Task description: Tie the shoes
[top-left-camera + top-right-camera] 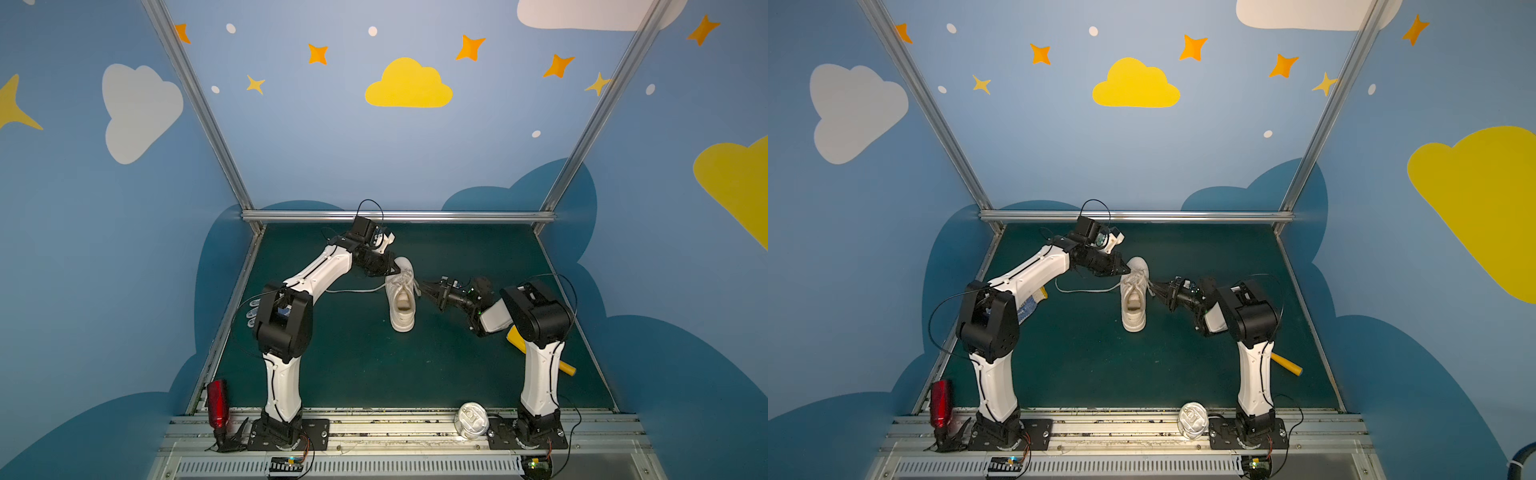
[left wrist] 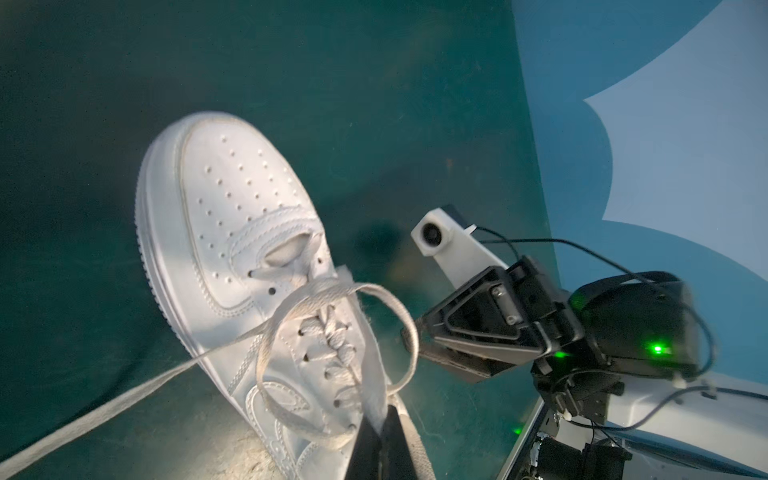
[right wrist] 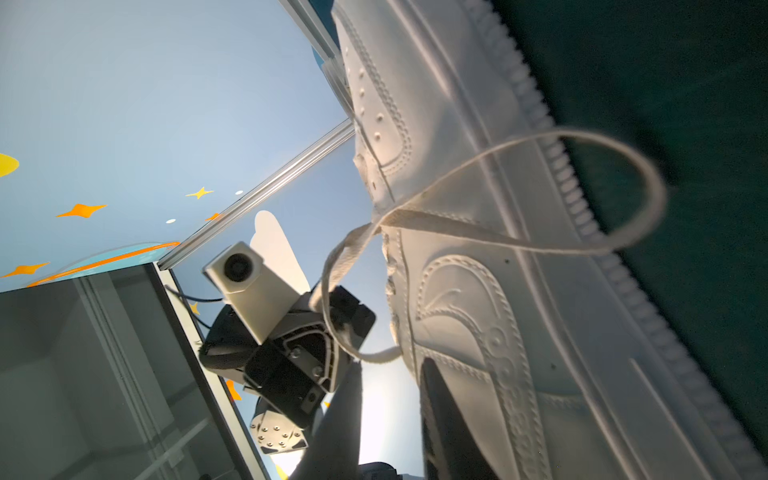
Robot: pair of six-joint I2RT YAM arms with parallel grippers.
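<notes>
**Left hand pinches a lace above the sneaker; right hand is released beside the loop.**

The white sneaker (image 1: 401, 299) stands on the green table (image 1: 353, 374), directly beneath the left hand (image 1: 392, 271) and just off the tips of the right hand (image 1: 424, 286). The left hand is clenched on a strand of the laces (image 2: 291, 299) above the tongue. The right hand's jaws stand apart and grasp nothing, with a slack loop (image 2: 409, 332) hanging right at its tips. Only a loose crossing shows, and there is no bow yet. The limp loop could sag or slip away before the right hand closes on it. A hard pull from the left hand might undo the crossing or drag the sneaker, since nothing pins it down. The long tail (image 1: 353, 290) trailing below the left hand's arm could snag there.
</notes>
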